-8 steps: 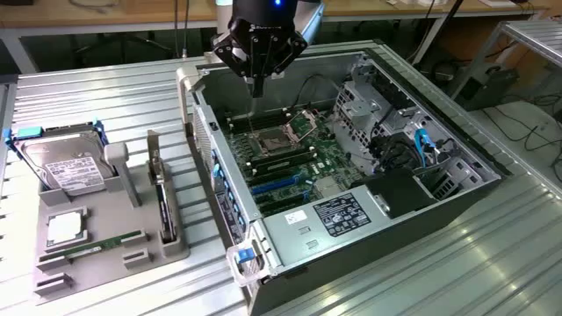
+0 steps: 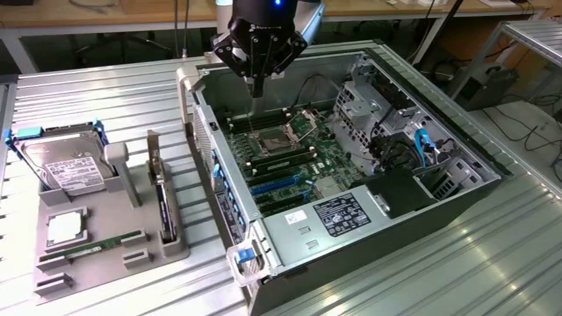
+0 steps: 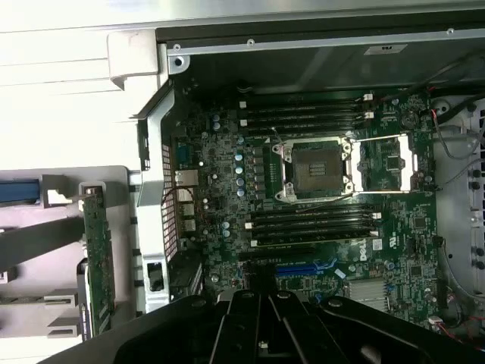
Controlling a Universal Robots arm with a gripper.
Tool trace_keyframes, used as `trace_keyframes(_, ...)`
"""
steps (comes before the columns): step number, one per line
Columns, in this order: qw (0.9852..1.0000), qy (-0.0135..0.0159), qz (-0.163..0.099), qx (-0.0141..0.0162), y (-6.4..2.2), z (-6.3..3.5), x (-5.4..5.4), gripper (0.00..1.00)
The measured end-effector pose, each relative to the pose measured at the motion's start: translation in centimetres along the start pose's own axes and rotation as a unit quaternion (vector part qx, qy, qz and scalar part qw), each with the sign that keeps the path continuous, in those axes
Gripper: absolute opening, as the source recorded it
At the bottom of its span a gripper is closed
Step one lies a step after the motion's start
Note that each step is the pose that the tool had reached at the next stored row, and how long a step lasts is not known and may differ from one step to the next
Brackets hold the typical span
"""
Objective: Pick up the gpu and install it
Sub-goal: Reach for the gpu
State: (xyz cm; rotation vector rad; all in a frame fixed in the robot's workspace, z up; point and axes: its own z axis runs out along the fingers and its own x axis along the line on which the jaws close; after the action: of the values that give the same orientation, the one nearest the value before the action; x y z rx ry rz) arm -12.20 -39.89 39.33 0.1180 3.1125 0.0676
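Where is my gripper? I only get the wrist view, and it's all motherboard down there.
Observer: In the exterior view the gripper hangs above the open computer case, over the far end of the board. It is shut, with nothing in it.
Operator: What's next to the gpu? I just see its edge.
Observer: The gpu stands on edge in a gray holder, and a hard drive stands in the same holder, further to the exterior view's left.
Operator: Anything else in there?
Observer: A green memory stick lies flat at the holder's near end.
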Motion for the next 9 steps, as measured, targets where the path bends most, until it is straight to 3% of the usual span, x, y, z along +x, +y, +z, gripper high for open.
trace_keyframes(5,1.0000,0.0000,0.000,0.0000,0.00,0.00,0.00,0.11)
trace_keyframes(9,1.0000,-0.0001,0.000,-0.0001,-0.43,-0.03,0.73,0.11)
